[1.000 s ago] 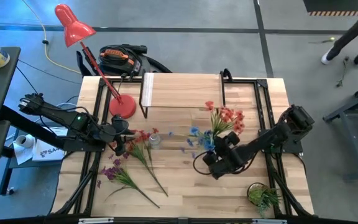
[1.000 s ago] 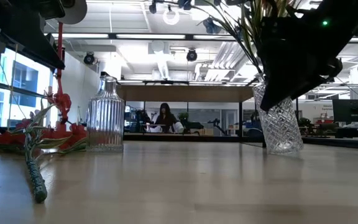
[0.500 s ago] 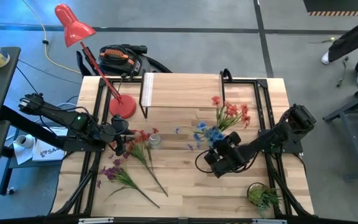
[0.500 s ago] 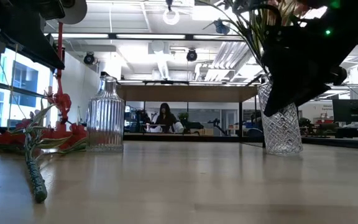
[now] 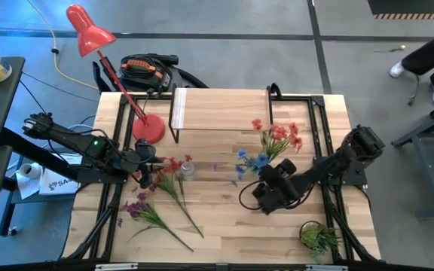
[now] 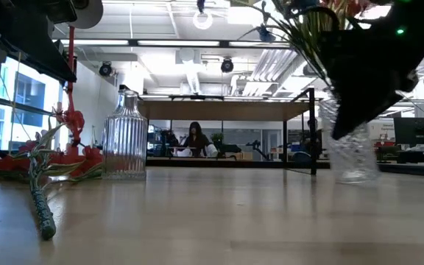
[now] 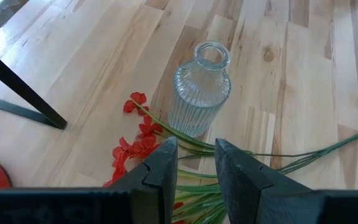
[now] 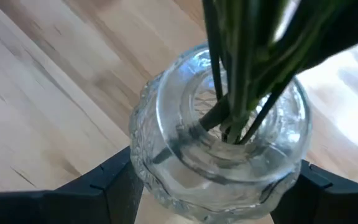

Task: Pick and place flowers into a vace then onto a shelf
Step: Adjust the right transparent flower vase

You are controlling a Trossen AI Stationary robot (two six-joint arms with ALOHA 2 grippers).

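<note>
- Right pincer is clamped around a cut-glass vase; in my right wrist view I see a dark finger on each side of the glass.
- That vase carries a bunch of flowers, green stems down inside, red and blue blossoms fanning out toward the shelf in the high view.
- In the low view the vase sits tilted and looks lifted just off the tabletop, though it's blurry so I can't swear to the gap.
- The shelf is at the far side of the tabletop, light plank top, black legs, nothing from the bunch on it yet.
- Left pincer hangs well above a loose red flower spray lying on the tabletop, fingers narrowly parted with nothing between them; green stems run just beyond the tips.
- A ribbed glass bottle stands upright just past those fingers, empty, touching the stems at its base.
- A purple spray lies nearer the front edge, apart from the red one.
- Small leafy plant sits at the front right corner.
- Red desk lamp leans over the far left corner.
</note>
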